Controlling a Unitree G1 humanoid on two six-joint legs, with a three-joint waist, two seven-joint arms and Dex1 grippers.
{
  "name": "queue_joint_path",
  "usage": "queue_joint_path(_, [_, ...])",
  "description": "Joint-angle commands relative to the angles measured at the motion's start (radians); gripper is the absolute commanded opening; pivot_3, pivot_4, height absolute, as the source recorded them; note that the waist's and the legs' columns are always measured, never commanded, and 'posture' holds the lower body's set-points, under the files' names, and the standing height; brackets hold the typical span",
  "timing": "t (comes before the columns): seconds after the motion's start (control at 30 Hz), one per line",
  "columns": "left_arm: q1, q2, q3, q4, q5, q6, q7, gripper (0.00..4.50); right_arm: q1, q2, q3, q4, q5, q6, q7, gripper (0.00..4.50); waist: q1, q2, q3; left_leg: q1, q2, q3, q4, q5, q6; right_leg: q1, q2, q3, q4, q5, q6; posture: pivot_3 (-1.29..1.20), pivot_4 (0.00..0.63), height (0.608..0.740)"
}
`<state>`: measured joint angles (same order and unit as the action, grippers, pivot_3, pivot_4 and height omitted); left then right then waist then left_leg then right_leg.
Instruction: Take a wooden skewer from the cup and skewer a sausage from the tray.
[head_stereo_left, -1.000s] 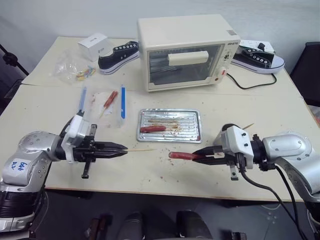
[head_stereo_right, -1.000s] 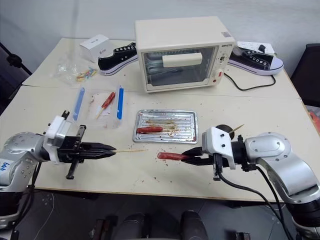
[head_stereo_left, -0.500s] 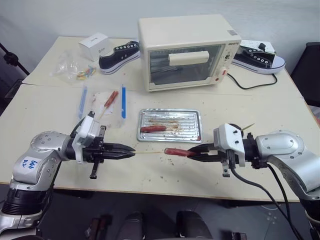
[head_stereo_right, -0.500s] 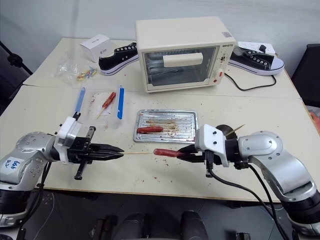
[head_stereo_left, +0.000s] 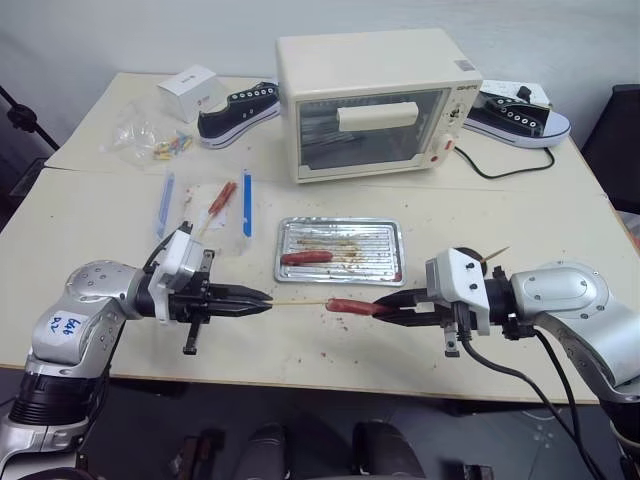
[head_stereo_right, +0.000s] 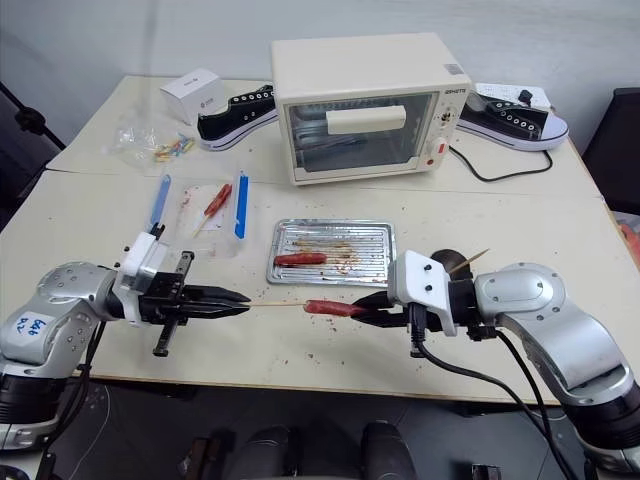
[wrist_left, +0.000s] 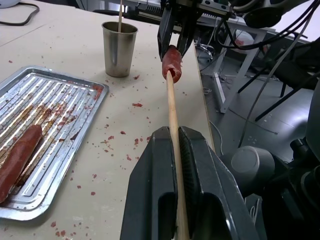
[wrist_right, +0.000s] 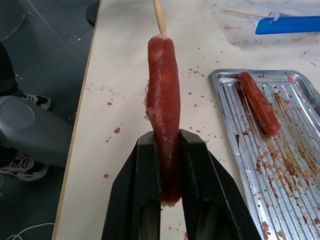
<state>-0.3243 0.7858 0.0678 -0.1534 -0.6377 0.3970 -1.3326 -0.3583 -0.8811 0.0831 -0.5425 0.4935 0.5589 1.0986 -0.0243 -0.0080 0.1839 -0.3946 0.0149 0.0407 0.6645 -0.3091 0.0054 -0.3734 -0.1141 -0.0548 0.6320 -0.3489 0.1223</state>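
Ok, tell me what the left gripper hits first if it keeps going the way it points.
Likely the sausage held by the right gripper: the left gripper points along its skewer, whose tip is already at the sausage's end.

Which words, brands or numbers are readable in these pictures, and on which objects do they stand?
No text reads with certainty.
Cream toaster oven: dark brand mark at its top right corner, too small.
White box: small print, blurred.
Blue handwritten digits on a sticker on the left arm: unclear.

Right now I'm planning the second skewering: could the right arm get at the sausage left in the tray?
Probably not yet: the right gripper is shut on the held sausage. The tray sausage lies uncovered close by.
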Motion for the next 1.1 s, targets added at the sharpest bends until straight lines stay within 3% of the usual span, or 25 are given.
queue_joint_path(0.03, [-0.005,0.0,-0.006,-0.017,0.011,-0.015,-0.007,0.0,-0.023,0.006,-0.005,-0.036,0.019,-0.004,0.0,0.3,0.0,0.0,0.0,0.0,0.0,0.0,0.0,0.0,0.0,0.0,0.0,0.0,0.0,0.0,0.0,0.0,0.15,0.74])
queue_joint_path(0.77, [-0.11,-0.132,-0.102,0.035,0.079,-0.061,0.021,0.0,-0.148,0.047,0.119,-0.035,-0.026,0.005,0.035,0.3,0.0,0.0,0.0,0.0,-0.001,0.0,0.002,0.0,0.0,0.0,0.0,0.0,0.003,0.0,0.0,0.0,0.15,0.74])
queue_joint_path(1.07, [-0.107,-0.168,-0.086,0.03,0.08,-0.054,0.026,0.0,-0.149,0.076,0.119,-0.036,-0.022,0.041,0.025,0.3,0.0,0.0,0.0,0.0,-0.001,0.0,0.002,0.0,0.0,0.0,0.0,0.0,0.003,0.0,0.0,0.0,0.15,0.74])
queue_joint_path(1.1, [-0.103,-0.165,-0.075,0.033,0.077,-0.053,0.027,0.0,-0.144,0.072,0.106,-0.04,-0.031,0.048,0.009,0.59,0.0,0.0,0.0,0.0,-0.001,0.0,0.003,0.0,0.0,0.0,0.0,0.0,0.004,0.0,0.0,0.0,0.15,0.74])
